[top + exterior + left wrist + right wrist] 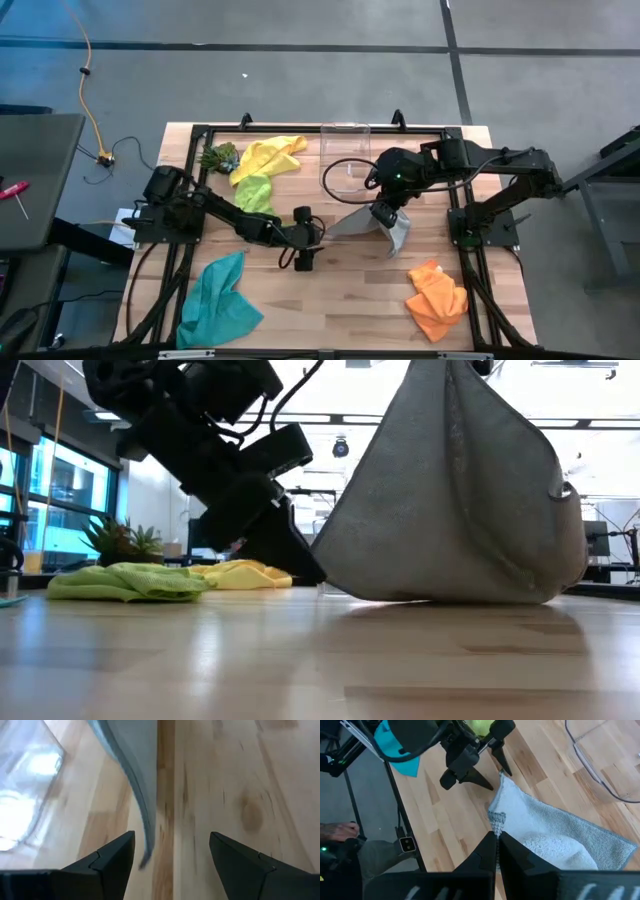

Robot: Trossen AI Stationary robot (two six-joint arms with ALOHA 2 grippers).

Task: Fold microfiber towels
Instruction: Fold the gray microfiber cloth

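Observation:
My right gripper (388, 222) is shut on the grey towel (365, 222) at mid-table and holds it raised. The towel's near corner (145, 857) reaches between the open fingers of my left gripper (305, 250), close to one finger; I cannot tell whether they touch. The yellow towel (270, 152) and the lime green towel (255, 190) lie crumpled at the far left. The teal towel (215, 300) lies at the near left and the orange towel (437, 298) at the near right. My right gripper pinches a bunched bit of the grey towel's upper edge (496, 820) between its two fingers, from above; how many layers cannot be told. The towel hangs below the fingers in a slack pouch, its lower part (450, 595) on the table, one corner trailing toward my left gripper.
A clear plastic box (345, 165) stands at the far middle, just behind the grey towel. A small green leafy clump (218, 157) sits at the far left corner. Bare wood (340, 310) lies between the teal and orange towels. A person's hand (337, 827) shows beyond the table.

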